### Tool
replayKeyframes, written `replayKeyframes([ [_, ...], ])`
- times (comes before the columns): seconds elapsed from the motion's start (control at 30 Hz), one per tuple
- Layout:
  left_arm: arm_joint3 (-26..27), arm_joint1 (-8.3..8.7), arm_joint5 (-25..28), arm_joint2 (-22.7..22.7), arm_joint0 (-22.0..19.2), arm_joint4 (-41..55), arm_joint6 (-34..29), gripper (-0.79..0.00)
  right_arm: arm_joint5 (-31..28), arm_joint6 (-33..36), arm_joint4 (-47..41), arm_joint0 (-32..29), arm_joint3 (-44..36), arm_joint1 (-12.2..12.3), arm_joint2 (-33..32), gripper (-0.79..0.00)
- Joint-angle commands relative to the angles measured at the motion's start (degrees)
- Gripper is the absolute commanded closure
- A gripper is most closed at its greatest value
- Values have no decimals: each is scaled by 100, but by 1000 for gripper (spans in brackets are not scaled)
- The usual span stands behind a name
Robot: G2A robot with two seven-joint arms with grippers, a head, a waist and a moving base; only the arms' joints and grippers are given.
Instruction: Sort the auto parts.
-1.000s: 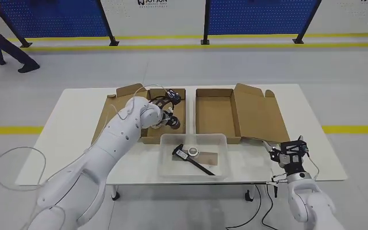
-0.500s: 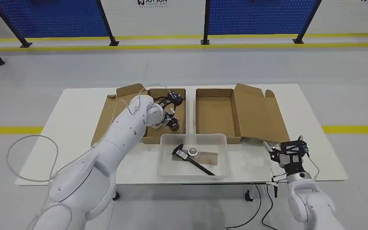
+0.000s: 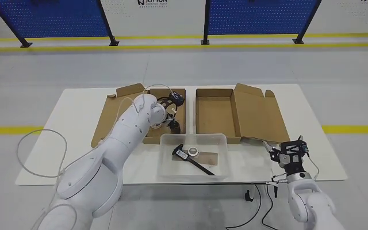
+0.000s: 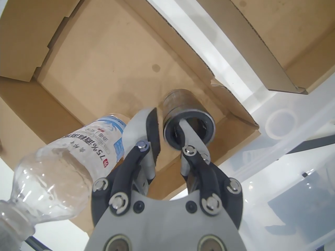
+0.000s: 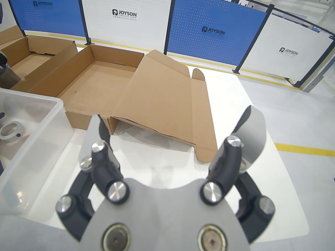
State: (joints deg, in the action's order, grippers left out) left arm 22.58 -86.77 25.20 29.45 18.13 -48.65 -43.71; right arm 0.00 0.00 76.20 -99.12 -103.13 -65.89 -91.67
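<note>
Left end effector point(image 4: 168, 131) releasing metal sleeve point(image 4: 183, 103), by cardboard box point(image 4: 104, 66) corner

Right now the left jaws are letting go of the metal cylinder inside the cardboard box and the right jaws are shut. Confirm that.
Not quite: the jaws of the right gripper stand open and empty, as the right wrist view shows. The rest holds: the left gripper is letting go of the metal cylinder inside the cardboard box.

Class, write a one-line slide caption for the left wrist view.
Left gripper releasing a dark metal sleeve, one finger inside its bore, beside a plastic bottle over an open cardboard box.
</note>
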Motion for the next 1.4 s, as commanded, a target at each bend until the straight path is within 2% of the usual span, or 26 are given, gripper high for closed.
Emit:
replayKeyframes([
  [0.0,-71,-34,6,-2,-24,-16,20,-459,0,0,0,0,0,0,0,-785],
  [0.07,-129,-65,1,-5,-52,-40,38,-582,0,0,0,0,0,0,0,-785],
  [0.23,-189,-117,12,25,-142,-72,187,-631,0,0,0,0,0,0,0,-785],
  [0.37,-120,-120,-24,97,-225,-67,386,-776,0,0,0,0,0,0,0,-785],
  [0.57,182,-14,-115,296,-263,-44,716,-785,0,0,0,0,0,0,0,-785],
  [0.73,810,186,-263,512,-116,-145,848,-785,0,0,0,0,0,0,0,-785],
  [0.87,1686,452,-539,837,173,-265,805,-785,0,0,0,0,0,0,0,-785],
  [1.0,2986,824,-876,1359,746,-499,485,-785,0,0,0,0,0,0,0,-785],
  [1.2,5415,1388,-1300,2501,2108,-967,-222,-785,0,0,0,0,0,0,0,-785],
  [1.37,7178,1698,-1605,3449,3350,-1496,-386,-785,0,0,0,0,0,0,0,-785],
])
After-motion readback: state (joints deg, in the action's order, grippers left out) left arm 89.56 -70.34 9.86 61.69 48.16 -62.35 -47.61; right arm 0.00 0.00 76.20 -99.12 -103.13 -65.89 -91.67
